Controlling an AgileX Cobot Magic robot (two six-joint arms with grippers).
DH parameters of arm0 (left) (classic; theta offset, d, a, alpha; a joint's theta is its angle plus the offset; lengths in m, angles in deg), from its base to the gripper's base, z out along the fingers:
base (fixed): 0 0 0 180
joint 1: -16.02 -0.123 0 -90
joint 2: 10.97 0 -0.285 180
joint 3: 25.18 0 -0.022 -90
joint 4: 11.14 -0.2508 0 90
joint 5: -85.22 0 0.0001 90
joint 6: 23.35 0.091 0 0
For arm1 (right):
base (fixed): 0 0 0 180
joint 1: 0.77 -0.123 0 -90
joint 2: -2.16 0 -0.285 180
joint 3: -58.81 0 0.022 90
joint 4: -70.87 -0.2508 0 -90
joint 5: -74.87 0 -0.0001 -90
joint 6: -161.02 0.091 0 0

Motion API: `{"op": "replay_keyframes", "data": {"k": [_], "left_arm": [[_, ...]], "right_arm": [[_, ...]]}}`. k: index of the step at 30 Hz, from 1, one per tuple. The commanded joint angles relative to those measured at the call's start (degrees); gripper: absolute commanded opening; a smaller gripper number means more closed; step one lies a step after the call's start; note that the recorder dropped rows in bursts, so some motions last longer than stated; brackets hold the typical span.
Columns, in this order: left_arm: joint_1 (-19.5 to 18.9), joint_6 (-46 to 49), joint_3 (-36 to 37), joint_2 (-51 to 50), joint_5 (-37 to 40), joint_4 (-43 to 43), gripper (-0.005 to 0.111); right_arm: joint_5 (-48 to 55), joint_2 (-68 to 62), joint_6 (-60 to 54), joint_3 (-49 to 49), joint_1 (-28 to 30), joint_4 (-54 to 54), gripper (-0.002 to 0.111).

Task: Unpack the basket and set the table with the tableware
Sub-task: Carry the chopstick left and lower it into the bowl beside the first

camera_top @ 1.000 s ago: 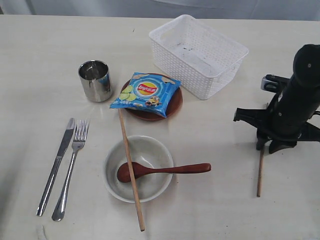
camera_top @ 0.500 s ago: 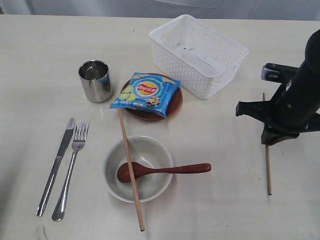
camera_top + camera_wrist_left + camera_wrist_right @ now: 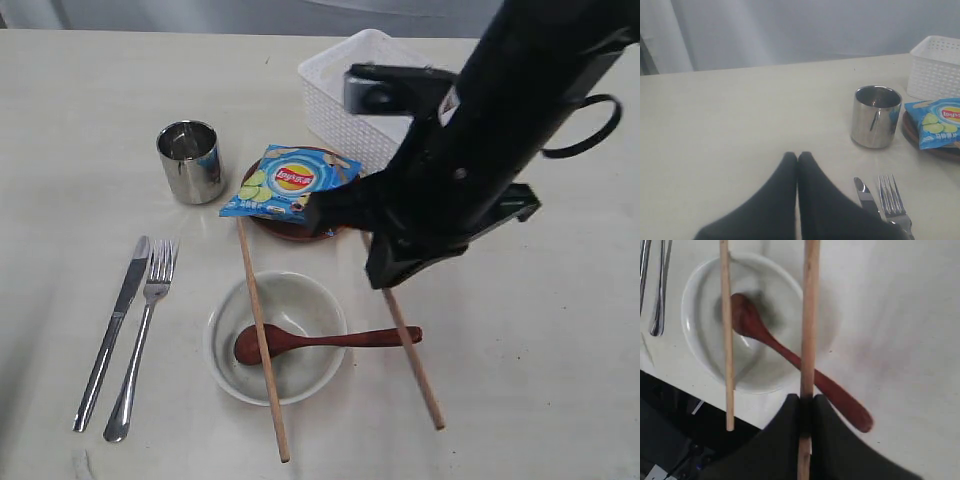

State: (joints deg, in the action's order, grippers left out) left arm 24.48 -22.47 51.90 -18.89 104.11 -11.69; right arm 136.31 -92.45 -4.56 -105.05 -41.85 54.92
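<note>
Clearly, the blue bag (image 3: 290, 183) marked "Lay's" lies on the brown plate (image 3: 276, 229); the bowl (image 3: 300, 295) holds the wooden spoon (image 3: 330, 340). The right gripper (image 3: 806, 399) clamps one chopstick (image 3: 810, 315); the left gripper (image 3: 798, 156) is closed, empty.

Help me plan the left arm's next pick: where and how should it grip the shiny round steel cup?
Probably the rim. The shiny steel cup stands upright with its mouth open, so one finger could drop inside and one outside. Come from above, on the side away from the brown round plate and the blue chip bag.
</note>
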Motion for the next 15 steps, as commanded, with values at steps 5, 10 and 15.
{"op": "replay_keyframes", "data": {"k": [5,10,15], "left_arm": [[0.33,-0.02,0.14,0.13,-0.48,0.13,0.0],[0.33,-0.02,0.14,0.13,-0.48,0.13,0.0],[0.33,-0.02,0.14,0.13,-0.48,0.13,0.0]], "right_arm": [[-7.89,-13.17,1.0,-4.61,-7.75,-3.48,-0.001],[-8.0,-18.02,1.0,-7.07,-7.75,-3.48,-0.001],[-9.38,-19.6,1.0,-7.07,-7.75,-3.48,-0.001]]}}
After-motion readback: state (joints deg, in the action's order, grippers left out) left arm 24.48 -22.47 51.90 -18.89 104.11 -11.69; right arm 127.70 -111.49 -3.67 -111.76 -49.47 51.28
